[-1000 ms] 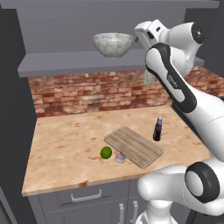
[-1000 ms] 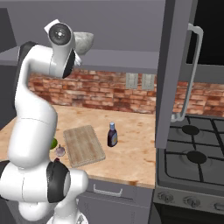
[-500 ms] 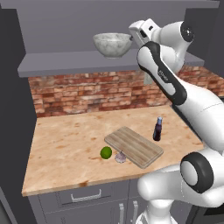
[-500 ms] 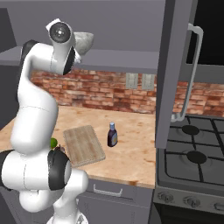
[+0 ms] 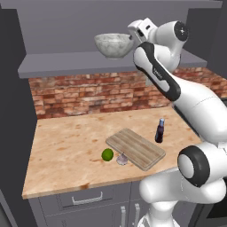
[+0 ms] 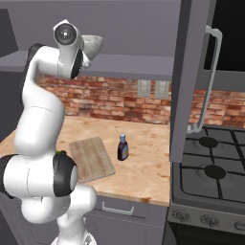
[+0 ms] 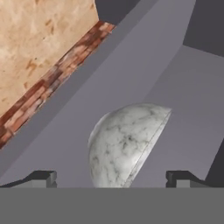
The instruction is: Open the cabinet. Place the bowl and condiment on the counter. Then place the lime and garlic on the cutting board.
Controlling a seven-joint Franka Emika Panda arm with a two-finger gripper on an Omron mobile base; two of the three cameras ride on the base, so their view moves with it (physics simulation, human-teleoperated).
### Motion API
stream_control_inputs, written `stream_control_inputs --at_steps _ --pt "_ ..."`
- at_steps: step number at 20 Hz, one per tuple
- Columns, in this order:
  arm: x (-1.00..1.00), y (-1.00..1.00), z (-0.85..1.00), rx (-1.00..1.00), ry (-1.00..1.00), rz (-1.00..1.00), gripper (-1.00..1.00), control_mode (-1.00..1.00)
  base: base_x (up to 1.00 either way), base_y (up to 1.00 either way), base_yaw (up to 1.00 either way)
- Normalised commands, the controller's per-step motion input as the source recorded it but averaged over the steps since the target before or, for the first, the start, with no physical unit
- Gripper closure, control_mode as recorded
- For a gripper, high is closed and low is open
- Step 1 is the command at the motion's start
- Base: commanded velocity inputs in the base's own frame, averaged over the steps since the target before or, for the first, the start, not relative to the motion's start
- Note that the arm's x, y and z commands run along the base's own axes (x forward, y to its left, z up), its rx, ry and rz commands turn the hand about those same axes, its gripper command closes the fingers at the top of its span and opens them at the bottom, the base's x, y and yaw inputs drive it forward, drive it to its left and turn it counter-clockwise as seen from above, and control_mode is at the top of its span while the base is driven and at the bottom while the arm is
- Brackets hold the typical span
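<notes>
Sitting on the smooth grey cabinet (image 5: pixel 111 66) shelf, the round marbled stone bowl (image 7: pixel 124 144) lies between the spread end effector (image 7: pixel 111 177) tips, untouched. Below, a plank-grained cutting board (image 5: pixel 135 148) rests flat on the mottled surface (image 5: pixel 71 146).

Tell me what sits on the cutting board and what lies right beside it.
The cutting board is bare on top. The lime and the garlic lie on the counter at its near left edge; whether the garlic touches the board cannot be told. The condiment stands just past its far right side.

no readable text, condiment (image 5: pixel 159 131) label too small to make out
</notes>
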Motion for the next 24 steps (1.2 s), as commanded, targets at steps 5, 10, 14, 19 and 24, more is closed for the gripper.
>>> stream_control_inputs --at_steps 5,10,14,19,24 --pt "0.24 0.02 0.00 0.00 0.01 -0.05 -1.00 -1.00 0.00 0.00 0.00" --pt "0.26 0.03 0.00 0.00 0.07 -0.03 -1.00 -1.00 0.00 0.00 0.00" --pt "0.22 0.00 -0.01 0.00 0.11 0.00 -1.00 -1.00 0.00 0.00 0.00" --pt "0.26 0.00 -0.03 0.00 0.12 0.01 -1.00 -1.00 0.00 0.00 0.00" --pt "0.27 0.00 -0.02 0.00 0.06 0.01 -1.00 -1.00 0.00 0.00 0.00"
